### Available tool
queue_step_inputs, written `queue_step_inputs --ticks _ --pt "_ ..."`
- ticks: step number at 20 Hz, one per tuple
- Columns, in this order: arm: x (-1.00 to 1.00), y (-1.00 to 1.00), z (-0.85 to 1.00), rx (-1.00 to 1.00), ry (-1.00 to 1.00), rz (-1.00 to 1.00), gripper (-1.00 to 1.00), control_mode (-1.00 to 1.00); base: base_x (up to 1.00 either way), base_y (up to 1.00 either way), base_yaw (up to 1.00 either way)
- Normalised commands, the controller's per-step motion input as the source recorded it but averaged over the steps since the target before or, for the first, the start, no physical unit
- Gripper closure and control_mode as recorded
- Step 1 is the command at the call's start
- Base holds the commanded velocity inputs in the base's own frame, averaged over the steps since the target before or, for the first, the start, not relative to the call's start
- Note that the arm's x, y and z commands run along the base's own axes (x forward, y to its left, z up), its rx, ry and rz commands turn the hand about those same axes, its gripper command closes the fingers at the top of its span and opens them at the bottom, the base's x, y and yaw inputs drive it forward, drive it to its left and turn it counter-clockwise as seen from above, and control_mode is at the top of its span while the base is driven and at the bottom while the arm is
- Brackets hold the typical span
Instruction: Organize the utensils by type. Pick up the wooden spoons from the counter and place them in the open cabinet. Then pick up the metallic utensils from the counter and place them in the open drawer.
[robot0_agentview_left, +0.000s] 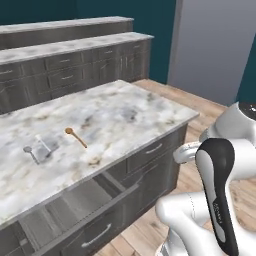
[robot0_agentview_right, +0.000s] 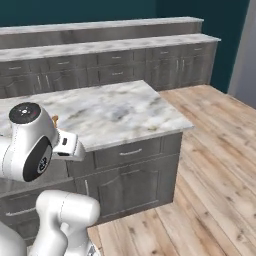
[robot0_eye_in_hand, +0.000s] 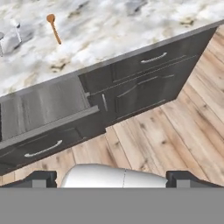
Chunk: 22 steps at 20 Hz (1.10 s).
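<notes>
My gripper is wide open and empty, hanging off the counter edge above the floor. Looks like step one hasn't started: the wooden spoon lies on the marble, a metal utensil nearby, the drawer pulled out below. Next I'd reach over to the spoon handle.

The arm is built of rounded, glossy white shells, with a long black panel bearing faint small lettering running down one link. In the right base view a round black cap with a small marking tops a bulbous white joint, whose side carries a dark circular disc. The tool ends in two small dark grey, blocky finger tips.
</notes>
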Motion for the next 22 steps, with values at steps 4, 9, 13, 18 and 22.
queue_step_inputs --ticks 4,9,13,18,22 --pt "0.00 0.00 0.00 0.00 0.00 0.00 -1.00 1.00 0.30 -0.69 0.34" --pt "0.00 0.00 0.00 0.00 0.00 0.00 -1.00 1.00 0.32 -0.58 0.50" --pt "0.00 0.00 0.00 0.00 0.00 0.00 -1.00 1.00 0.41 -0.47 0.64" --pt "0.00 0.00 0.00 0.00 0.00 0.00 -1.00 1.00 0.39 -0.44 0.31" --pt "0.00 0.00 0.00 0.00 0.00 0.00 -1.00 1.00 0.35 -0.39 0.02"
